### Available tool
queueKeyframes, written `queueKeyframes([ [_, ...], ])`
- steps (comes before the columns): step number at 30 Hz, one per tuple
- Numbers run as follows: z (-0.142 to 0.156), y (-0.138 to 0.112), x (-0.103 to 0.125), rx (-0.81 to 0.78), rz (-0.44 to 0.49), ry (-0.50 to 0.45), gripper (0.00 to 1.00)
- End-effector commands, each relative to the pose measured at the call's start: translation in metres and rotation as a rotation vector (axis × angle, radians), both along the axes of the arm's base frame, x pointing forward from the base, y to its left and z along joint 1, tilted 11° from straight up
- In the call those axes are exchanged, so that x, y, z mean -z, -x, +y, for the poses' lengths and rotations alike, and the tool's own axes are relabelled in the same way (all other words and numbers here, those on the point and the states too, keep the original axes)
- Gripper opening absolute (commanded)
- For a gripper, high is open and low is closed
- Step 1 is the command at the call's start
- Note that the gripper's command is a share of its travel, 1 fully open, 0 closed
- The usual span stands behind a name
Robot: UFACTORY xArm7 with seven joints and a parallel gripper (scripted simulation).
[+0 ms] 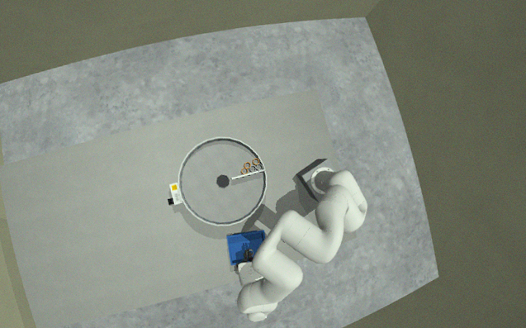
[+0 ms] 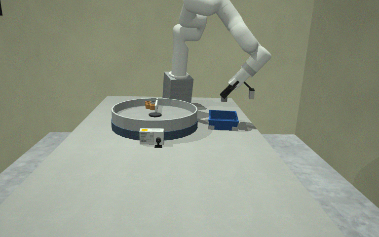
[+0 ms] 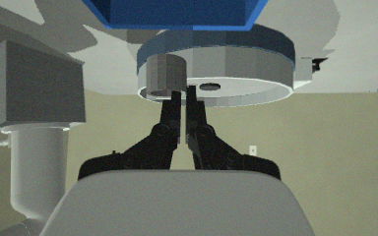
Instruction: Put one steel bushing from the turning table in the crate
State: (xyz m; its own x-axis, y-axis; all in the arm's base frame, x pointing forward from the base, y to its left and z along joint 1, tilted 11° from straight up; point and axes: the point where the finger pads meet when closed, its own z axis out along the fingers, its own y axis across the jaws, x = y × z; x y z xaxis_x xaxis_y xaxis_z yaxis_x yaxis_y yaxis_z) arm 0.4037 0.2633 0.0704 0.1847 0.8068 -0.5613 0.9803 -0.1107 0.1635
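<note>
My gripper (image 2: 226,92) hangs in the air above the blue crate (image 2: 223,119). It is shut on the wall of a grey steel bushing (image 2: 223,99). In the wrist view the bushing (image 3: 166,75) sits at the tips of the closed fingers, with the crate (image 3: 177,14) and the turning table (image 3: 221,74) beyond. From above, the gripper and bushing are over the crate (image 1: 246,246). The turning table (image 1: 223,181) holds a small cluster of brass and steel bushings (image 1: 252,165) beside a white divider bar. The cluster also shows in the front view (image 2: 150,104).
A white control box (image 2: 151,136) with a yellow label is fixed to the turning table's near rim. The arm's grey pedestal (image 2: 177,86) stands behind the turning table. The crate stands near the table's right edge.
</note>
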Motion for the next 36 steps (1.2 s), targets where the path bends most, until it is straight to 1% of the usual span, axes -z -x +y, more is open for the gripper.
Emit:
queueKeyframes([
  [1,0.001,-0.001,-0.002,0.0,-0.003,-0.003,0.0],
  [8,0.001,-0.001,-0.001,0.0,-0.003,-0.003,0.0],
  [12,0.002,-0.002,0.007,0.0,-0.003,-0.003,0.0],
  [14,0.002,-0.002,0.007,0.0,-0.003,-0.003,0.0],
  [22,0.005,-0.01,0.05,0.0,-0.003,-0.003,0.0],
  [26,0.006,-0.013,0.064,0.0,-0.003,-0.003,0.0],
  [36,0.006,-0.013,0.067,0.0,-0.003,-0.003,0.0],
])
